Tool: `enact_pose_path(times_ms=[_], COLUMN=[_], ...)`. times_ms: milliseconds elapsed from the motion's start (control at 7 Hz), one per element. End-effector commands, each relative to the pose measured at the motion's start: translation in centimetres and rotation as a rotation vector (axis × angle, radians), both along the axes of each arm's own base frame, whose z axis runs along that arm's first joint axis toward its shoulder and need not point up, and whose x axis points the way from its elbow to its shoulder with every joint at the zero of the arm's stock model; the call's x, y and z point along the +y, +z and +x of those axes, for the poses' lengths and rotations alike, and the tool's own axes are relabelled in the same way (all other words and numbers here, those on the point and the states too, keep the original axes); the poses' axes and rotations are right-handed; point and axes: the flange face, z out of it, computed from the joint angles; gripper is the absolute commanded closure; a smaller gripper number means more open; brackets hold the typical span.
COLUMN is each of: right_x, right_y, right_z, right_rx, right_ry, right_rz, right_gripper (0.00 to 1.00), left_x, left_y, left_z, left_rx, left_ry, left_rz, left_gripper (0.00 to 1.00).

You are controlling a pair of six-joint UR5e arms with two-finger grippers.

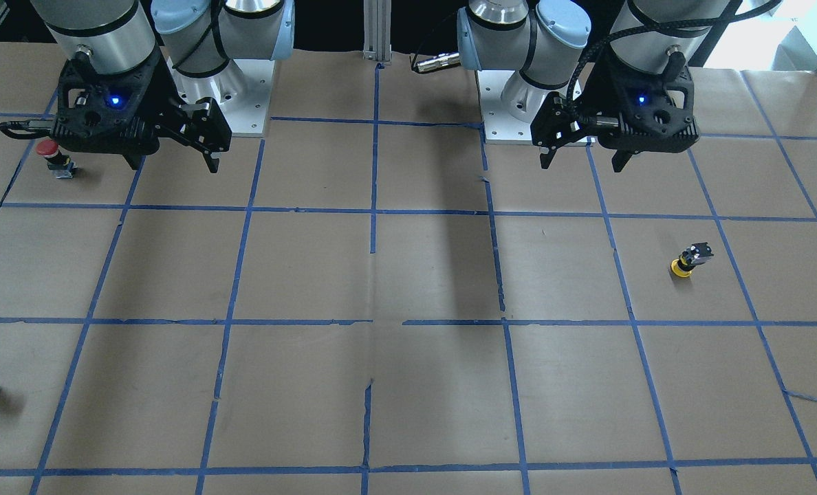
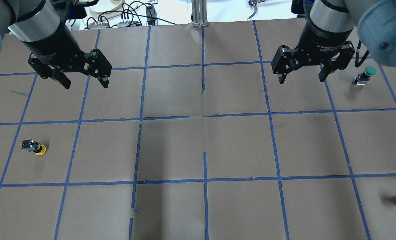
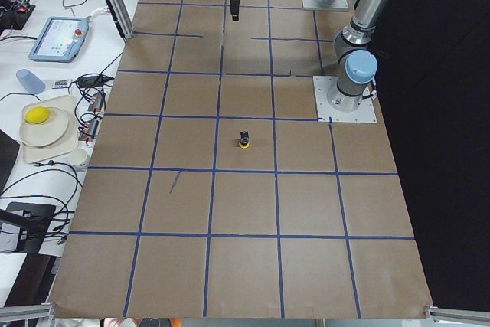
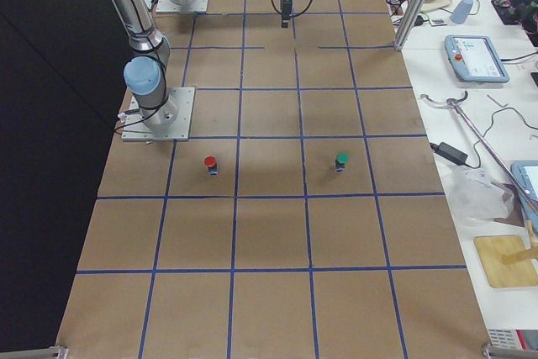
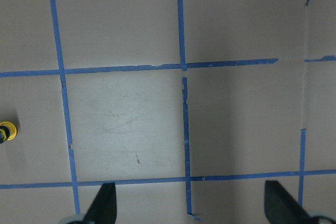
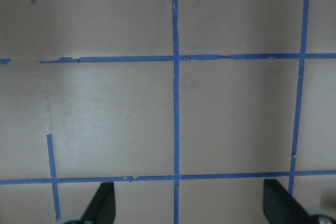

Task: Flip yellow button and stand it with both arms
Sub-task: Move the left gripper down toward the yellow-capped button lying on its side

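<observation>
Both the left end effector [image 2: 84, 85] and right end effector [image 2: 301, 80] gape empty, the cap-down yellow button [image 2: 34, 147] standing leftward of the left one.

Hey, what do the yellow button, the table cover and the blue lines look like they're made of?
Yellow button: cap probably smooth plastic, judging by its even bright colour; the black-grey body likely plastic too, too small to confirm. Table cover: matte brown paper, with seams and small tears. Blue lines: likely masking tape, with ragged, broken ends.
</observation>
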Motion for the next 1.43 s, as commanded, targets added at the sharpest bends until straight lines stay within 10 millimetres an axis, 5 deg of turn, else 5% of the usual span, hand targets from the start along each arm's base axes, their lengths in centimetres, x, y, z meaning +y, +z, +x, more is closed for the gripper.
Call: enact_pose_path(times_ms=[0,286,571,857,1286], right_x=[0.0,0.0,0.0,-0.1,-0.1], right_y=[0.0,-0.1,-0.2,-0.2,-0.3], right_z=[0.0,0.0,0.0,-0.1,0.0], right_rx=[0.0,0.0,0.0,0.0,0.0], right_ry=[0.002,0.003,0.003,0.002,0.003], right_rz=[0.0,0.002,0.005,0.005,0.006], right_gripper=[0.0,0.0,0.0,0.0,0.0], left_x=[0.3,-0.3,-0.6,-0.4,0.7], left_y=[-1.2,-2.7,-5.8,-9.3,-13.4], left_z=[0.8,5.5,14.2,20.4,25.6], left_rx=[-0.021,-0.018,0.005,0.033,0.069], left_ry=[-0.054,-0.014,-0.018,-0.132,-0.3], left_rz=[0.034,0.061,0.122,0.121,0.117], left_gripper=[0.0,0.0,0.0,0.0,0.0])
